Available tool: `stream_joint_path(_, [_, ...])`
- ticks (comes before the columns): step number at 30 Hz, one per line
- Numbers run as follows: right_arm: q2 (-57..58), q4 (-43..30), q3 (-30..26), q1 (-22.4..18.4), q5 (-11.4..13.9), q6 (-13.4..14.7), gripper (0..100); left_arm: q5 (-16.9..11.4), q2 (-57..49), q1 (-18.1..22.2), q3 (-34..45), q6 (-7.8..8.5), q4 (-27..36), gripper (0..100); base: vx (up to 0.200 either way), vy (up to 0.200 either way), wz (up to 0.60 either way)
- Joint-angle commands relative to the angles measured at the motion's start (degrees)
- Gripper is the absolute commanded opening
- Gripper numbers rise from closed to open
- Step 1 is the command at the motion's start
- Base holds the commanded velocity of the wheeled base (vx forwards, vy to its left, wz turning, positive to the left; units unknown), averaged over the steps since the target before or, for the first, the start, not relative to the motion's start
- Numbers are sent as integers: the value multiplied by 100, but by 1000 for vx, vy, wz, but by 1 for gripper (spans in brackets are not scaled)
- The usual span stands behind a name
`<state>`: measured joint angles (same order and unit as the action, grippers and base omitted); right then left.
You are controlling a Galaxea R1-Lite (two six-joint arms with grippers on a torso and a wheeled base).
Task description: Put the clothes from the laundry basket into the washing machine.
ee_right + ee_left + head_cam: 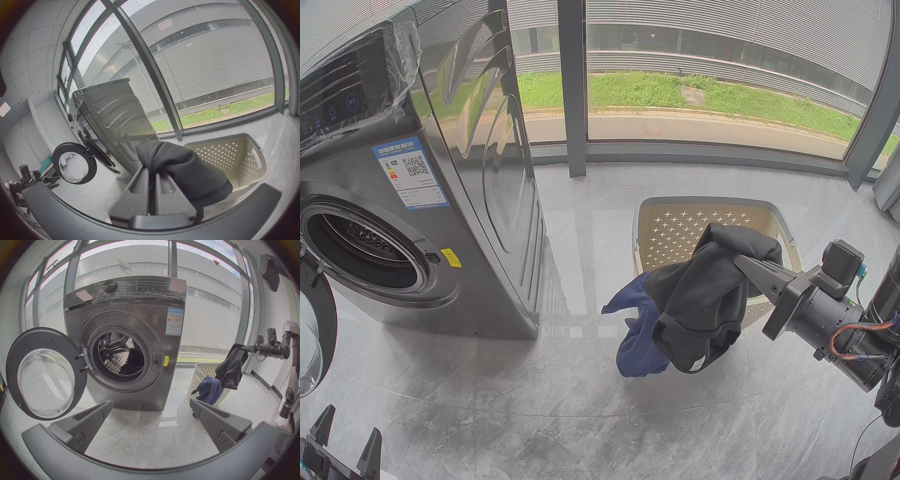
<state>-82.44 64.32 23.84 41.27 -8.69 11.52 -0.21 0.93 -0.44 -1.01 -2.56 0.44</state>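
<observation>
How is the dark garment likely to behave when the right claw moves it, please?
Probably floppy: the dark garment drapes in folds below the right claw. Likely light, since one small pinch holds it up. Its hanging end might snag the blue garment beside it.

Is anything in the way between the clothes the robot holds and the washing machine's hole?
Nothing visible. The right gripper holds the dark garment by the basket; the washing machine stands with its door open, bare floor between.

The right hand (pixel 742 261) clamps a dark garment (pixel 700 300) above the laundry basket (pixel 700 201), a blue garment (pixel 637 350) hanging just beside it, near the open washing machine (pixel 487 187).
</observation>
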Motion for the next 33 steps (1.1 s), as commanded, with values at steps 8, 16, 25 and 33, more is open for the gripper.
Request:
stream_joint_path(8, [18,2,24,13,61,-36,0,-6,-66,0,92,1,0,100,0,0,0])
stream_joint_path(16, [-26,2,76,13,87,-36,0,-6,-66,0,84,-8,0,100,0,0,0])
stream_joint_path(25, [53,-7,33,13,61,-62,0,3,-66,-9,84,-8,0,100,0,0,0])
stream_joint_path(33, [-26,2,76,22,69,-62,0,3,-66,0,84,-43,0,100,0,175,0])
